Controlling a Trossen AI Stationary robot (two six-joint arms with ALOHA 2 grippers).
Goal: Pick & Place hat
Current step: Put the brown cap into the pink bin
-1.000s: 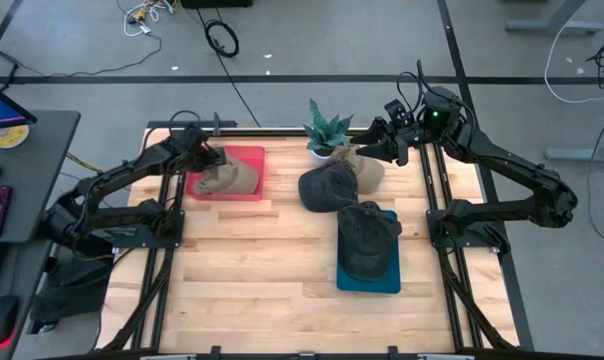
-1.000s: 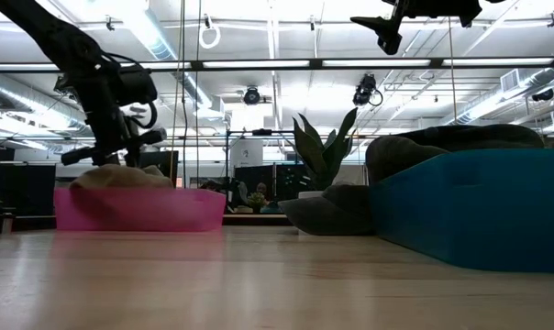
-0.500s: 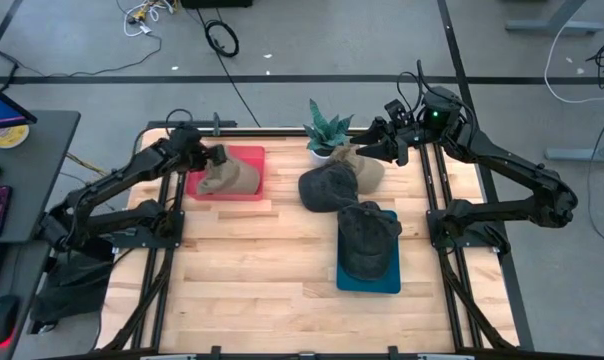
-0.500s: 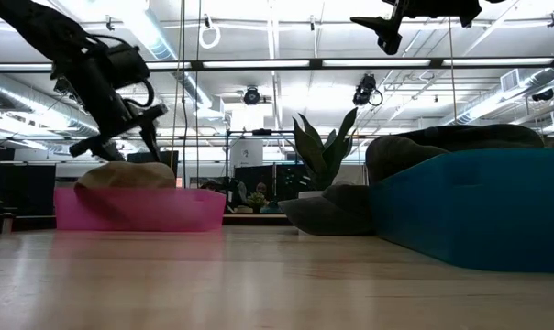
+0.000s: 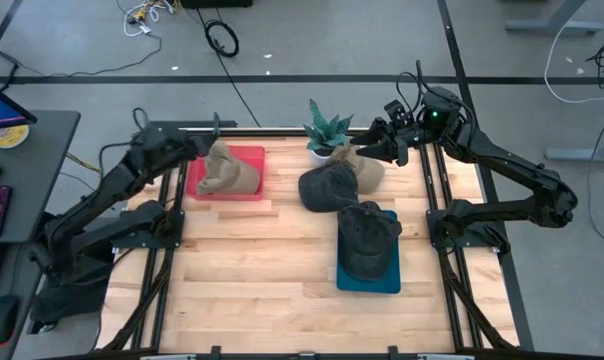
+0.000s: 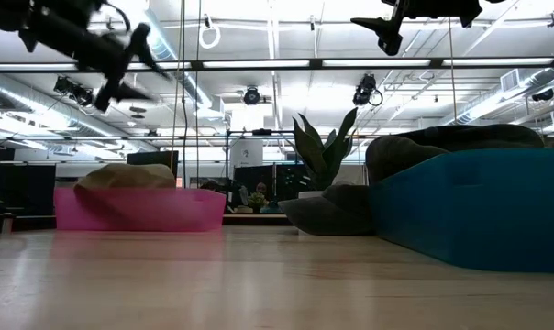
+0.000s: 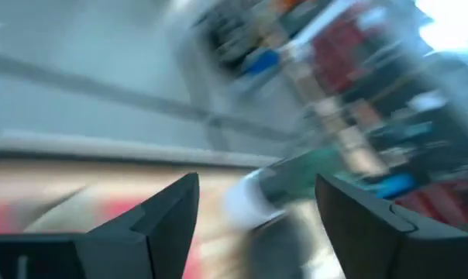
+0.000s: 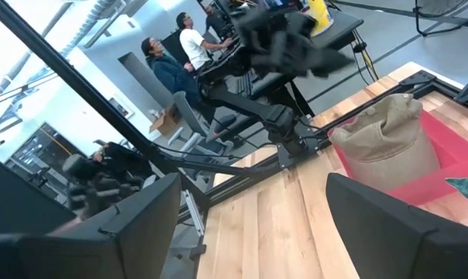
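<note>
A tan hat [image 5: 229, 172] lies in the pink tray [image 5: 250, 156] at the far left, resting on the tray's floor [image 6: 126, 177]. My left gripper [image 5: 202, 149] hangs open well above the tray's left end [image 6: 130, 57], with nothing between its fingers [image 7: 253, 198]. My right gripper [image 5: 368, 149] stands open high over the far middle [image 6: 385, 35], above another tan hat [image 5: 364, 164]. A dark hat [image 5: 327, 187] lies on the table. One more dark hat [image 5: 369, 238] sits on the blue tray [image 5: 348, 281].
A small potted plant [image 5: 326, 131] stands at the far edge between the trays. The wooden tabletop's near half [image 5: 272, 290] is bare apart from the blue tray and its hat. A desk with a keyboard and mouse [image 5: 0, 322] stands beyond the left edge. People show in the room behind [image 8: 168, 66].
My left gripper has opened and let go of the tan hat. It then rose well above the pink tray and tipped from pointing down to nearly level. The hat stays in the tray.
</note>
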